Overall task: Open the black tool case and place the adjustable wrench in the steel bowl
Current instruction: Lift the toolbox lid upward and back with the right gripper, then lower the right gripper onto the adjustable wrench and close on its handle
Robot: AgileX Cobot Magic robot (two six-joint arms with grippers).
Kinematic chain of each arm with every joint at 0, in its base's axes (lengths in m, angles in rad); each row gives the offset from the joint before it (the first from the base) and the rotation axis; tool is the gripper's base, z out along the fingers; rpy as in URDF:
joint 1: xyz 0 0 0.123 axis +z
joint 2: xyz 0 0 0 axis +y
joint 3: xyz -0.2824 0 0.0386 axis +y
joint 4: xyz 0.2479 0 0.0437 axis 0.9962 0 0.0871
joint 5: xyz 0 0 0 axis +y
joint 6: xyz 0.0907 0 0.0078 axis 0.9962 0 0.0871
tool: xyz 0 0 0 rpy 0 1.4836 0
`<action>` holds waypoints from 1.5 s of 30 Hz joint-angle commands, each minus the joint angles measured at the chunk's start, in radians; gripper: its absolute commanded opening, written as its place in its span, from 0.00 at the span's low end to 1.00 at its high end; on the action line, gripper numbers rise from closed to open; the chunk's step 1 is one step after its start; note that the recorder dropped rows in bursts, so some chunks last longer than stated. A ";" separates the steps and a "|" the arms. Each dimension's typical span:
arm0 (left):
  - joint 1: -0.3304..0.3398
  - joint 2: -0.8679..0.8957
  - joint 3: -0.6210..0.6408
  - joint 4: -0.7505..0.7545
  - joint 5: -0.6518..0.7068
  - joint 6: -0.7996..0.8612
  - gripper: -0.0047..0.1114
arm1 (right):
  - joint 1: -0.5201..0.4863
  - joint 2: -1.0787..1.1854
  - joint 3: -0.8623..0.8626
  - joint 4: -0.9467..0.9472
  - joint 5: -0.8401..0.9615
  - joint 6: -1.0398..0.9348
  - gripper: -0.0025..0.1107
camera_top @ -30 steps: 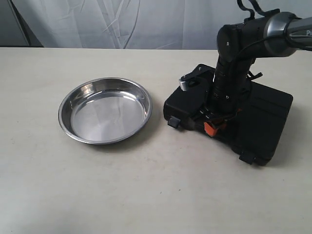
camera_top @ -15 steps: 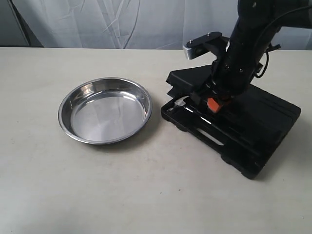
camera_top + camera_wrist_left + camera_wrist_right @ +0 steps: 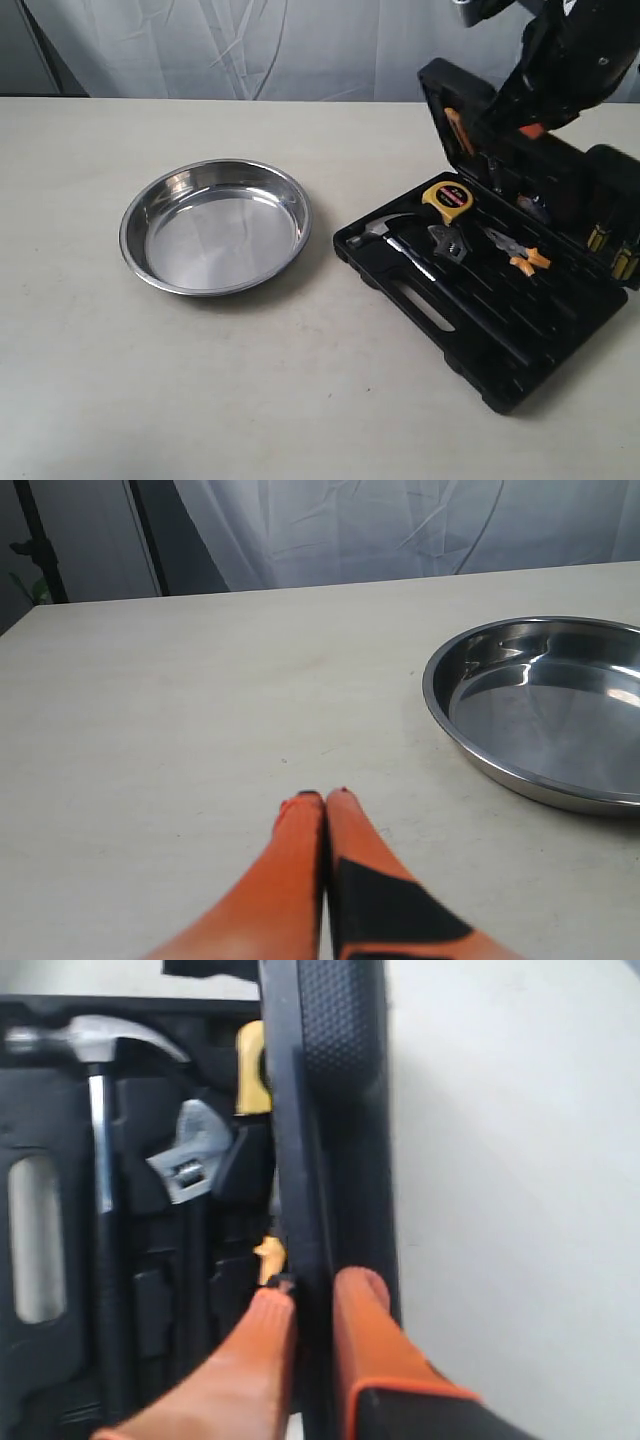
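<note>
At the right of the table [image 3: 300, 400], exterior view, the black tool case [image 3: 470, 330] lies open, its lid [image 3: 560, 190] raised along the far edge. The right gripper [image 3: 312, 1292] pinches the lid's rim between orange fingers. The adjustable wrench [image 3: 447, 243] sits in the tray, with the hammer [image 3: 385, 230] at its 9 o'clock, the tape measure [image 3: 447, 198] at 12 and the pliers [image 3: 520, 253] at 3. The steel bowl [image 3: 215, 226], at the case's 9 o'clock, stands apart across open tabletop. The left gripper [image 3: 322, 798], fingers pressed together, hovers over open tabletop, away from the bowl.
</note>
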 commanded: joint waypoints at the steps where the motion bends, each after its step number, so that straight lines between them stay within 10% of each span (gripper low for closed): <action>1: 0.004 -0.003 -0.005 0.007 -0.006 -0.002 0.04 | -0.057 -0.012 -0.004 -0.153 0.018 0.084 0.02; 19: 0.004 -0.003 -0.005 0.007 -0.006 -0.002 0.04 | -0.314 0.159 -0.004 -0.335 -0.276 0.250 0.03; 24: 0.004 -0.003 -0.005 0.007 -0.006 -0.002 0.04 | -0.314 0.165 -0.004 -0.484 -0.267 0.426 0.35; 35: 0.004 -0.003 -0.005 0.007 -0.006 -0.002 0.04 | -0.281 0.130 0.026 0.489 -0.090 -0.121 0.38; 45: 0.004 -0.003 -0.005 0.007 -0.006 -0.002 0.04 | -0.122 0.287 0.179 0.406 -0.219 -0.158 0.52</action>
